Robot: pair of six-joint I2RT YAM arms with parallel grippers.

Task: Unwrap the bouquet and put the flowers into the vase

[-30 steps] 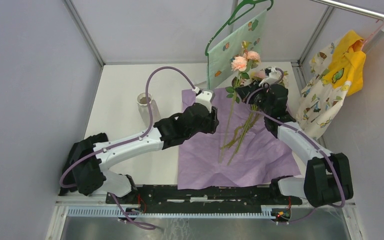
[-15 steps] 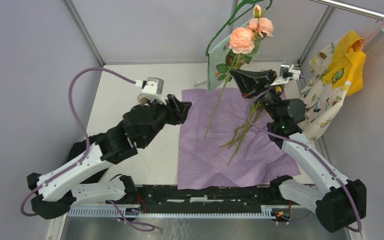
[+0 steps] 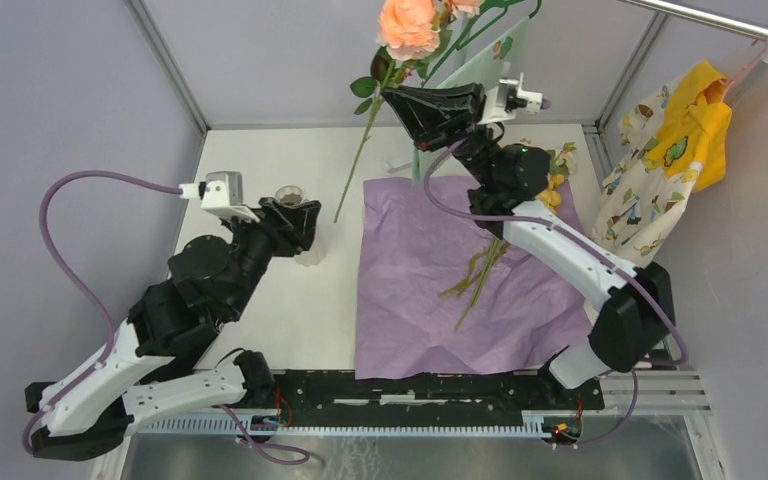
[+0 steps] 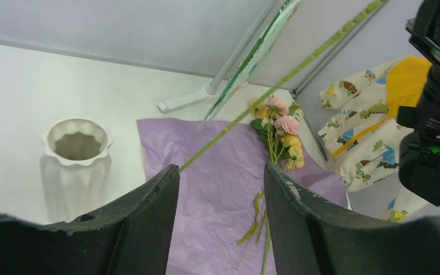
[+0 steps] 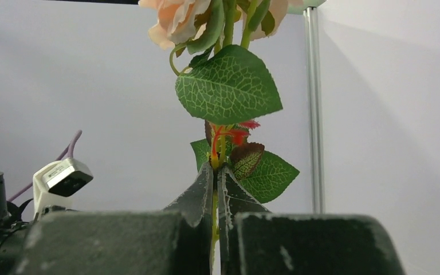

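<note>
The bouquet lies unwrapped: its purple paper (image 3: pixel 430 300) is spread flat, with several flowers (image 3: pixel 490 262) on it, their pink and yellow heads (image 4: pixel 281 127) toward the back. My right gripper (image 3: pixel 388 97) is shut on the stem of one peach rose spray (image 3: pixel 407 22) held high, its stem (image 3: pixel 358 160) slanting down to the left. In the right wrist view the fingers (image 5: pixel 203 192) pinch the stem just under the leaves (image 5: pixel 229 86). The white ribbed vase (image 4: pixel 75 166) stands left of the paper, and my left gripper (image 3: pixel 305 222) hangs open beside it, partly covering it.
A mint-green patterned cloth on a green hanger (image 3: pixel 480 70) hangs at the back, close behind the raised rose. A yellow and patterned garment (image 3: pixel 680 140) hangs from the rail at the right. Grey walls close in the table on three sides.
My right gripper has lifted the rose spray off the paper and carried it up and left. My left arm has drawn back leftward off the paper to the vase, its jaws widening.
</note>
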